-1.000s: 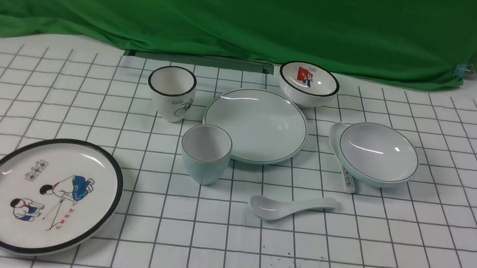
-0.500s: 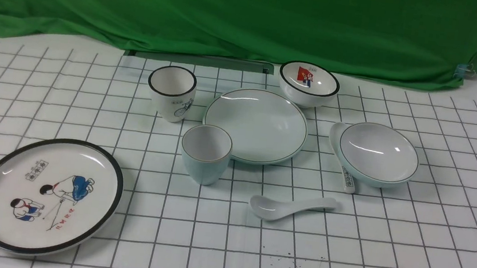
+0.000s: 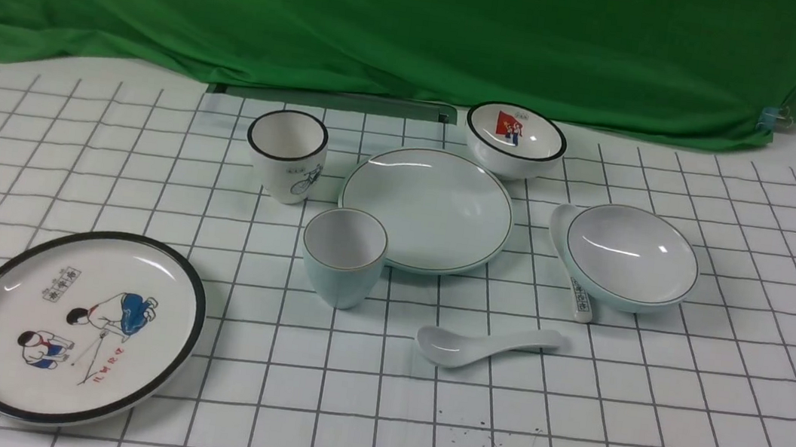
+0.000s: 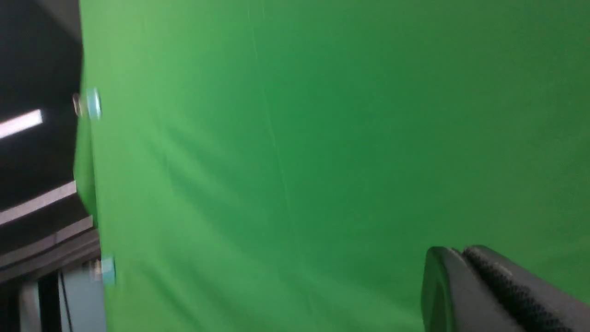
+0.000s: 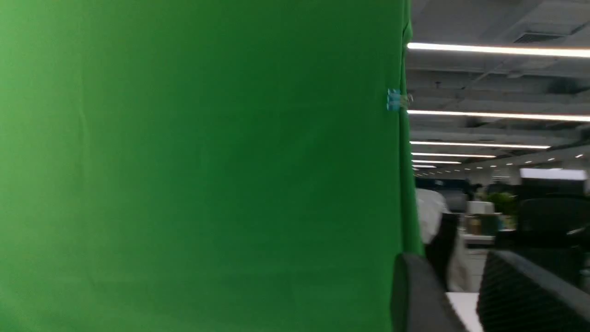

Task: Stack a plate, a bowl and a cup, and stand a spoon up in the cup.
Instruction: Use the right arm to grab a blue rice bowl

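In the front view the pale blue-green plate (image 3: 426, 208) lies flat at the table's middle. The matching cup (image 3: 343, 256) stands upright at its near left edge. To the right sits the wide bowl (image 3: 629, 256), empty. The plain glossy spoon (image 3: 481, 346) lies on the cloth in front of the plate, handle pointing right. Neither gripper shows in the front view. My left gripper (image 4: 461, 253) is shut and empty, seen against green cloth in the left wrist view. My right gripper (image 5: 451, 259) is open with nothing between its fingers, far from the dishes.
A white black-rimmed plate with cartoon children (image 3: 82, 325) lies at the near left. A bicycle cup (image 3: 286, 155) and a small red-picture bowl (image 3: 515, 139) stand behind. A lettered spoon (image 3: 581, 301) lies against the pale bowl's left side. Green cloth (image 3: 393, 18) hangs at the back.
The dark tip of my left gripper, at the front view's bottom left corner earlier, has slid out of that view. The dishes have not moved.
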Robot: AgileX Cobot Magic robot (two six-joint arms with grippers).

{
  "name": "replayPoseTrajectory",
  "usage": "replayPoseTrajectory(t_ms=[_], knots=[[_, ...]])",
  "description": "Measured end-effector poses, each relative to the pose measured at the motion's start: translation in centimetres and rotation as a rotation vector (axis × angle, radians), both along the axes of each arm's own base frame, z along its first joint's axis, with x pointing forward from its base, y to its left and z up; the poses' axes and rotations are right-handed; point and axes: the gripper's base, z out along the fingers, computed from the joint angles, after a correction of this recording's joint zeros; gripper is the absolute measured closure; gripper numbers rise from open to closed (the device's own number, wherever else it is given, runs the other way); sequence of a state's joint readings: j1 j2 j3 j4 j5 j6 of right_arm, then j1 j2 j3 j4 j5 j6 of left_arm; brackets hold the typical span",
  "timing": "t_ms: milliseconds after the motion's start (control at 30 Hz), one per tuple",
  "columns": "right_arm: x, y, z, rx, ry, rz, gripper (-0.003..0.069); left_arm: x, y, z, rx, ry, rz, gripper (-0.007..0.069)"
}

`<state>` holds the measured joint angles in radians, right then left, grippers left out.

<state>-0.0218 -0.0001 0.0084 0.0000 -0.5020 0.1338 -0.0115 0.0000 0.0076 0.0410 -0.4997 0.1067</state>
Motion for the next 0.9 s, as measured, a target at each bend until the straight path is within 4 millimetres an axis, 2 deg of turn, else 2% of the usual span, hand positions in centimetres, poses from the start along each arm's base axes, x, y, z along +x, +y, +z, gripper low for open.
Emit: replayPoseTrajectory(t_ms=[100, 200, 333, 400, 500, 533, 567, 600, 667, 700, 767, 833, 900], knots=[[-0.2, 0.0, 0.3, 0.141, -0.032, 0.083, 0.0419, -0.3, 0.0, 0.4, -0.022, -0.059, -0.020, 0.0653], [-0.2, 0.0, 0.4, 0.227, -0.041, 0.134, 0.0428, -0.9, -0.1, 1.1, -0.187, -0.148, -0.152, 0.0653], [0.1, 0.1, 1.1, 0.183, -0.005, 0.109, 0.0524, -1.3, -0.2, 2.9, -0.316, -0.152, -0.281, 0.0653], [0.0, 0.1, 3.2, 0.116, -0.005, 0.071, 0.0610, -1.4, -0.3, 5.7, -0.320, -0.092, -0.274, 0.0653], [0.3, 0.0, 5.7, 0.022, 0.037, 0.008, 0.0642, -0.8, -0.1, 9.3, -0.330, 0.004, -0.238, 0.0653], [0.8, -0.1, 6.8, -0.042, 0.093, -0.032, 0.0645, 0.0, -0.1, 10.9, -0.335, 0.049, -0.224, 0.0653], [1.0, -0.1, 6.9, -0.052, 0.115, -0.039, 0.0645, 0.4, -0.1, 11.1, -0.336, 0.067, -0.220, 0.0653], [1.8, -0.2, 7.8, -0.121, 0.185, -0.075, 0.0645, 1.2, -0.1, 12.1, -0.337, 0.094, -0.211, 0.0653], [3.5, -0.4, 8.1, -0.204, 0.334, -0.107, 0.0645, 4.2, -0.1, 12.9, -0.346, 0.187, -0.194, 0.0653], [4.3, -0.4, 8.0, -0.230, 0.392, -0.112, 0.0645, 5.0, -0.1, 12.8, -0.352, 0.217, -0.190, 0.0653], [6.4, -0.6, 7.1, -0.276, 0.565, -0.111, 0.0645, 8.3, -0.1, 11.8, -0.384, 0.386, -0.156, 0.0653], [7.3, -0.6, 6.4, -0.281, 0.655, -0.104, 0.0645, 9.6, -0.1, 11.2, -0.398, 0.473, -0.141, 0.0653], [9.1, -0.7, 4.3, -0.272, 0.884, -0.072, 0.0645, 11.9, -0.3, 9.6, -0.420, 0.687, -0.103, 0.0653]])
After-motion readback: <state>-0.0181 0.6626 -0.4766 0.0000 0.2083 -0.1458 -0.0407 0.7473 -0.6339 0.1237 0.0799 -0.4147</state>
